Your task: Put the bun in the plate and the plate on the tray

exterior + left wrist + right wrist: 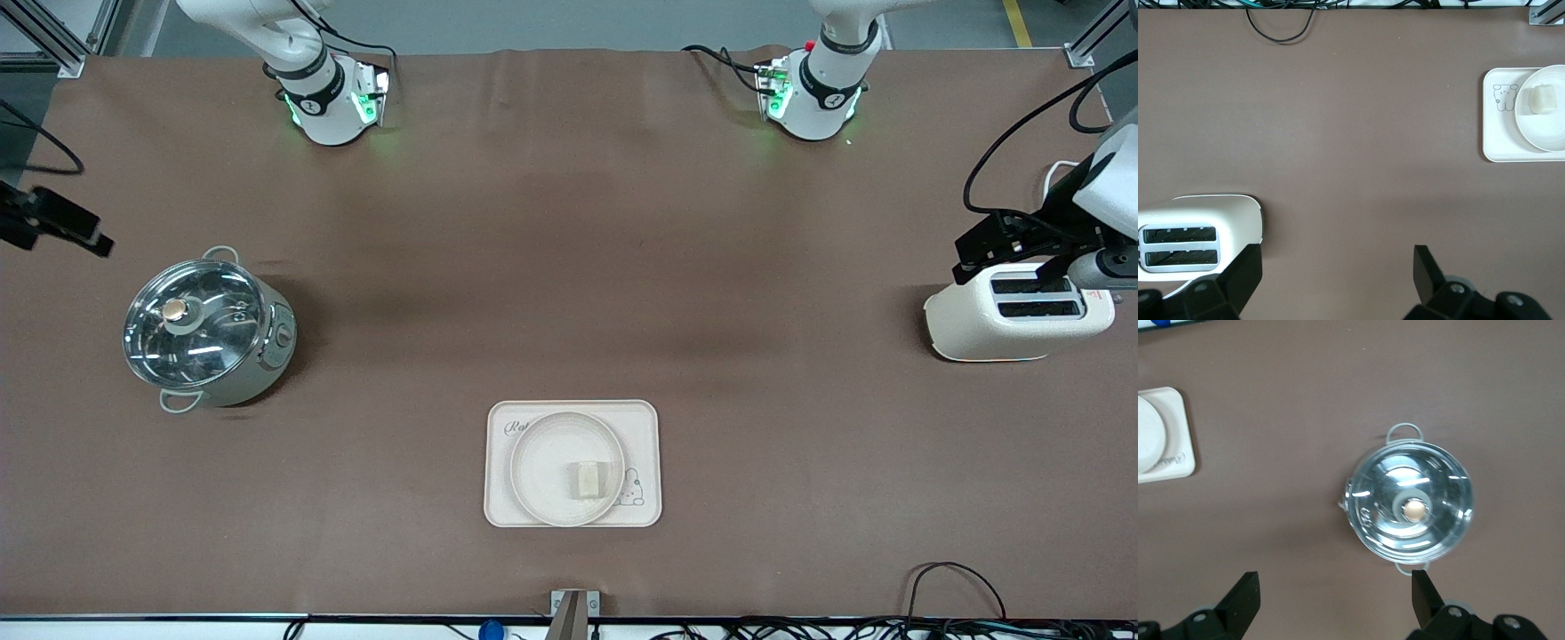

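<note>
The small cream bun (587, 480) lies on the round off-white plate (544, 455), which sits on the cream tray (645, 425) near the table's front edge. The left wrist view shows the bun (1541, 99), plate (1546, 133) and tray (1501, 143). The right wrist view shows an edge of the plate (1148, 443) and a tray corner (1178, 463). My left gripper (967, 258) (1336, 267) is open and empty, up over the toaster at the left arm's end. My right gripper (93, 236) (1336, 593) is open and empty, up beside the pot at the right arm's end.
A cream toaster (1018, 316) (1198, 233) stands at the left arm's end of the table. A steel pot with a glass lid (206, 329) (1408, 510) stands at the right arm's end. Cables (951, 587) lie along the front edge.
</note>
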`<state>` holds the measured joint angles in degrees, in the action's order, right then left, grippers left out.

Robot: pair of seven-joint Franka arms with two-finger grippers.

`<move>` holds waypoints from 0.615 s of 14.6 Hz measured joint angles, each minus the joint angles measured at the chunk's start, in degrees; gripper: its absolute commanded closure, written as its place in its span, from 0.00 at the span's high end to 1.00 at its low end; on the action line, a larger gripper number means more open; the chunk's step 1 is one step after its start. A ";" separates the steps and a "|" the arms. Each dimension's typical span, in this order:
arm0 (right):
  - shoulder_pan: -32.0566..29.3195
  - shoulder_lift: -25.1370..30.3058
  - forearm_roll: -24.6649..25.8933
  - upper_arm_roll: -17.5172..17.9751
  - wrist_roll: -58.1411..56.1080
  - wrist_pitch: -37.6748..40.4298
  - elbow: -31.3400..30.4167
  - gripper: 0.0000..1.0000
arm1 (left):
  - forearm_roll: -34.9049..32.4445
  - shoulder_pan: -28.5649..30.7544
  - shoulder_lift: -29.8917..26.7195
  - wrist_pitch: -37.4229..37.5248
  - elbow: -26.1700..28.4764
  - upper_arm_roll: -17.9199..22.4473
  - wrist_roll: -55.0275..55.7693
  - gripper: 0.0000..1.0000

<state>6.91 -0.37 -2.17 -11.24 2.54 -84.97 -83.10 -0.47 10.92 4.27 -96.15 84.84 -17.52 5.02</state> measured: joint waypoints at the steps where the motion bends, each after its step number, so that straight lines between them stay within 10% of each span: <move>1: -2.15 0.89 0.83 2.45 -0.54 0.85 0.00 1.00 | -0.16 -0.01 -0.01 -0.01 -0.03 -0.02 0.00 1.00; 4: -8.88 1.77 1.89 9.68 -1.19 1.35 -0.01 1.00 | -0.45 -0.13 -0.02 1.11 -0.44 -0.06 0.00 1.00; 9: -10.42 1.71 2.09 11.12 -1.97 1.93 -0.11 1.00 | -0.59 -0.13 -0.01 3.48 -1.66 -0.05 0.00 1.00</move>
<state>-3.52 1.34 -0.08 -0.12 0.57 -83.04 -83.21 -1.06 10.79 4.26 -92.66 83.18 -17.57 5.02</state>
